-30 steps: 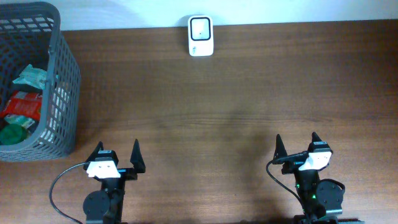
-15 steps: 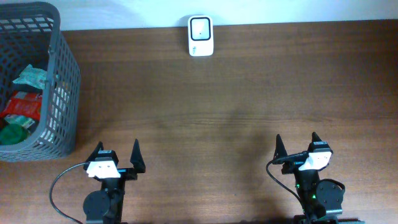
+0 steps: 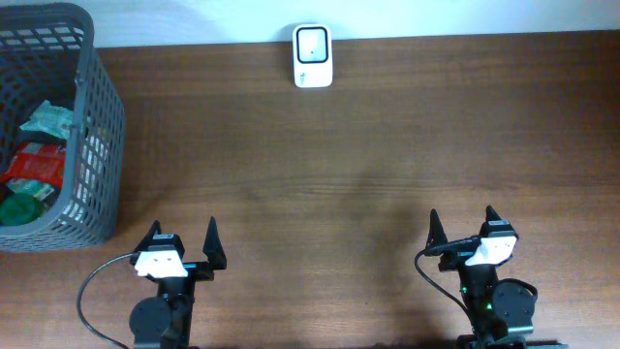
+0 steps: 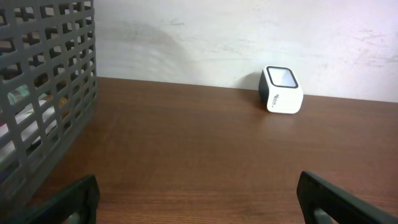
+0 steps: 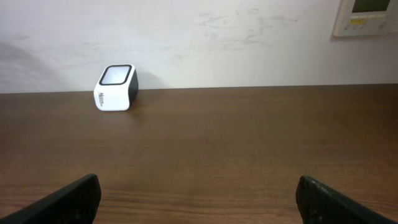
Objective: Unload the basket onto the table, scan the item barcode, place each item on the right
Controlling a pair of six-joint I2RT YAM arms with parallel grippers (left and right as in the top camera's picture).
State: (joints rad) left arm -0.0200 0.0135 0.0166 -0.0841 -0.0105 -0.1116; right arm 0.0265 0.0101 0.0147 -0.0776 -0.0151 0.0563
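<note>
A small white barcode scanner with a dark window [image 3: 312, 55] stands at the table's far edge by the wall; it shows too in the left wrist view as the scanner [image 4: 283, 90] and in the right wrist view as the scanner [image 5: 115, 88]. Packaged items [image 3: 37, 160] in red, green and pale wrappers lie inside the grey basket [image 3: 105, 116] at the far left. My left gripper [image 3: 181, 237] rests open near the front edge, left of centre, with nothing between its fingers. My right gripper [image 3: 462, 223] sits open at the front right, also holding nothing.
The basket's grey lattice wall [image 4: 43, 93] fills the left side of the left wrist view. A white wall runs behind the table, with a wall panel [image 5: 367, 15] at the upper right. Brown wooden tabletop [image 3: 339, 165] stretches between the grippers and the scanner.
</note>
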